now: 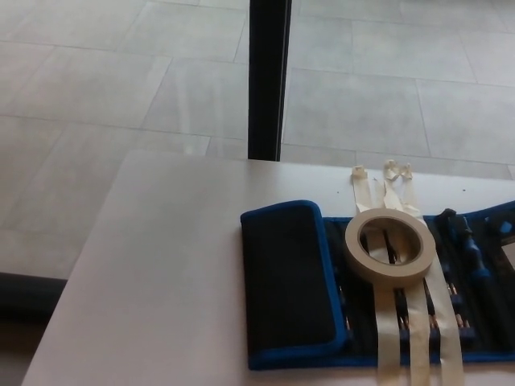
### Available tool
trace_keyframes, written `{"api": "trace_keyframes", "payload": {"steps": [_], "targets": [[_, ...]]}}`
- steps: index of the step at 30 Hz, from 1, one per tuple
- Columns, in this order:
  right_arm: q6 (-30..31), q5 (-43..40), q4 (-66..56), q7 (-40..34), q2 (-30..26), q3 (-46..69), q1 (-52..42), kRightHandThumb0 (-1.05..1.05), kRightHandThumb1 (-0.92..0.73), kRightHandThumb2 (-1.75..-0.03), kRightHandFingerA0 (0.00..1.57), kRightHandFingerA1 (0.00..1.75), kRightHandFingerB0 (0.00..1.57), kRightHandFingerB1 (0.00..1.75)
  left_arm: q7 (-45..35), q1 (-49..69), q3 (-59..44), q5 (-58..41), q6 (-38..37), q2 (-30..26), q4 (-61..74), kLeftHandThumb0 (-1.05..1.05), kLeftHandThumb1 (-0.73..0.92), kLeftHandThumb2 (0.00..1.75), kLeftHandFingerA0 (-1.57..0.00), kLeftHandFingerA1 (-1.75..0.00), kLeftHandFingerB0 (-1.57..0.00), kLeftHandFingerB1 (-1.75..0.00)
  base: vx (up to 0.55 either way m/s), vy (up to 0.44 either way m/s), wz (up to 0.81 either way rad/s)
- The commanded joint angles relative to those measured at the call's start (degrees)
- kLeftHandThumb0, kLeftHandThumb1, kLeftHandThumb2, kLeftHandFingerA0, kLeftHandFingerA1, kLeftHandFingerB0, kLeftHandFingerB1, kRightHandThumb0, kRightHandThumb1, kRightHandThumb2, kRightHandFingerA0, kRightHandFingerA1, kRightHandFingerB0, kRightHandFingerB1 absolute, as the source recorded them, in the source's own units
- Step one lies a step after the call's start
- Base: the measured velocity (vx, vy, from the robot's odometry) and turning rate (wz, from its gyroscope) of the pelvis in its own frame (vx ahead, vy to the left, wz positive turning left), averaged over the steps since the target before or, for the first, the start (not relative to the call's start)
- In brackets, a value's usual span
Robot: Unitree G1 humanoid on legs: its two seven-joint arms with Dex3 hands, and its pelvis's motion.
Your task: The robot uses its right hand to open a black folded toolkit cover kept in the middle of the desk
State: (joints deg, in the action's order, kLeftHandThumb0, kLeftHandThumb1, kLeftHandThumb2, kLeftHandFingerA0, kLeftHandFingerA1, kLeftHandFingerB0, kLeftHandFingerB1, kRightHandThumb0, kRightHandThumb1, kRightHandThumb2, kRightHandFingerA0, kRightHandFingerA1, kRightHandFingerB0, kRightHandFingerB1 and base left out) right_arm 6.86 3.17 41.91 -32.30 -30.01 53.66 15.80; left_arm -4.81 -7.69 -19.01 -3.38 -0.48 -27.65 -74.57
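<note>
No part of the robot's body appears in the head view. Neither the left nor the right robot hand enters the picture, and no forearm or wrist shows at either side edge, so the pose and finger state of both cannot be told.

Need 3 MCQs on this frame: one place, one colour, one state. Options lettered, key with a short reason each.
1. Where does the tape roll sit?
A. on the floor
B. on the opened toolkit
C. at the desk's left edge

2. What colour is the toolkit's trim?
A. red
B. yellow
C. blue

3. What is the state of the toolkit's left flap?
A. folded over
B. spread flat open
C. torn off

Key: B, the roll lies on the tools and the tape strips; C, a blue edge runs round the black fabric; A, the padded flap covers the left section.
</note>
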Motion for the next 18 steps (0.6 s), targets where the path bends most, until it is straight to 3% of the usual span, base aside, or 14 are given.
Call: {"api": "trace_keyframes", "payload": {"steps": [1,2,4,5,6,7,8,9,10,11,12,14,17,18], "targets": [[9.02,-21.63,9.40,9.98,-11.09,18.70,-3.28,-0.87,-0.51,-1.02,0.66,1.21,0.18,0.81,-2.01,0.51,0.69,0.51,0.34,-3.75,-0.01,-0.32,-0.28,0.85,-1.34,-1.34,-1.17,-1.26,0.00,0.000,0.00],[8.92,-21.06,11.64,10.26,-11.22,18.68,-4.44,-0.77,-0.71,-0.67,0.81,1.75,0.38,1.47,-1.89,0.49,0.24,0.03,0.44,-3.58,-0.03,-0.33,-0.31,0.85,-1.34,-1.35,-1.18,-1.28,0.00,0.000,0.00],[8.43,-20.67,13.04,10.52,-11.31,18.77,-4.85,-0.82,-0.65,-0.74,0.86,1.75,0.45,1.30,-1.90,0.55,0.19,-0.02,0.31,-3.54,-0.07,-0.33,-0.30,0.85,-1.35,-1.35,-1.18,-1.28,0.00,0.000,0.00],[7.85,-20.67,13.46,10.91,-10.90,18.89,-5.33,-0.78,-0.67,-0.68,1.04,1.75,0.28,1.33,-1.84,0.53,0.56,0.39,0.31,-3.62,-0.18,-0.32,-0.29,0.85,-1.34,-1.34,-1.17,-1.27,0.00,0.000,0.00],[7.07,-20.51,14.13,12.50,-10.32,18.59,-6.22,-0.78,-0.64,-0.72,0.95,1.70,0.00,0.83,-1.70,0.46,0.50,0.34,0.61,-3.65,-0.30,-0.32,-0.30,0.85,-1.36,-1.36,-1.19,-1.28,0.00,0.000,0.00],[6.40,-20.72,14.51,14.98,-9.30,18.31,-7.26,-0.75,-0.65,-0.74,0.96,1.68,0.00,0.73,-1.46,0.53,0.33,0.18,0.62,-3.65,-0.31,-0.32,-0.29,0.85,-1.38,-1.36,-1.19,-1.28,0.00,0.000,0.00],[6.26,-20.64,14.97,15.19,-9.36,18.24,-7.29,-0.75,-0.65,-0.74,0.96,1.68,0.00,0.73,-1.44,0.59,0.42,0.25,0.56,-3.65,-0.29,-0.32,-0.29,0.85,-1.38,-1.36,-1.19,-1.28,0.00,0.000,0.00],[4.91,-20.40,15.50,15.58,-9.00,17.90,-7.49,-0.77,-0.46,-1.02,1.32,1.49,0.14,0.75,-1.34,0.70,0.64,0.44,0.55,-3.61,-0.29,-0.32,-0.29,0.86,-1.37,-1.35,-1.19,-1.27,0.00,0.000,0.00],[4.74,-20.07,16.85,16.13,-8.27,17.11,-7.53,-0.79,-0.71,-0.66,1.24,1.73,0.35,1.28,-1.00,0.67,0.56,0.36,0.59,-3.48,-0.38,-0.32,-0.28,0.86,-1.36,-1.35,-1.19,-1.28,0.00,0.000,0.00],[4.67,-20.12,17.23,16.30,-8.31,17.03,-7.65,-0.79,-0.71,-0.66,1.24,1.73,0.35,1.28,-0.96,0.73,0.58,0.35,0.58,-3.46,-0.40,-0.32,-0.28,0.86,-1.36,-1.35,-1.19,-1.28,0.00,0.000,0.00],[3.84,-20.67,17.32,16.82,-7.62,17.18,-7.71,-0.77,-0.74,-0.63,1.27,1.73,0.02,1.18,-1.07,0.82,0.79,0.49,0.55,-3.51,-0.37,-0.32,-0.27,0.87,-1.35,-1.35,-1.17,-1.27,0.00,0.000,0.00],[1.23,-24.04,16.54,16.20,-4.13,19.74,-6.94,-0.73,-0.68,-0.72,1.18,1.64,0.00,0.70,-1.58,1.17,0.75,0.27,0.54,-3.50,-0.31,-0.32,-0.27,0.87,-1.37,-1.36,-1.18,-1.27,0.00,0.000,0.00],[-0.74,-26.41,15.47,14.31,-1.76,21.87,-5.94,-0.71,-0.64,-0.74,1.03,1.69,0.00,0.82,-1.26,1.20,0.83,0.29,0.32,-3.06,-0.40,-0.31,-0.25,0.87,-1.38,-1.36,-1.20,-1.28,0.00,0.000,0.00],[-1.45,-27.62,14.14,13.05,0.22,22.95,-5.27,-0.70,-0.69,-0.66,1.05,1.74,0.08,1.09,-1.26,1.27,0.84,0.29,0.26,-2.84,-0.48,-0.31,-0.25,0.87,-1.38,-1.35,-1.19,-1.27,0.00,0.000,0.00]]}}
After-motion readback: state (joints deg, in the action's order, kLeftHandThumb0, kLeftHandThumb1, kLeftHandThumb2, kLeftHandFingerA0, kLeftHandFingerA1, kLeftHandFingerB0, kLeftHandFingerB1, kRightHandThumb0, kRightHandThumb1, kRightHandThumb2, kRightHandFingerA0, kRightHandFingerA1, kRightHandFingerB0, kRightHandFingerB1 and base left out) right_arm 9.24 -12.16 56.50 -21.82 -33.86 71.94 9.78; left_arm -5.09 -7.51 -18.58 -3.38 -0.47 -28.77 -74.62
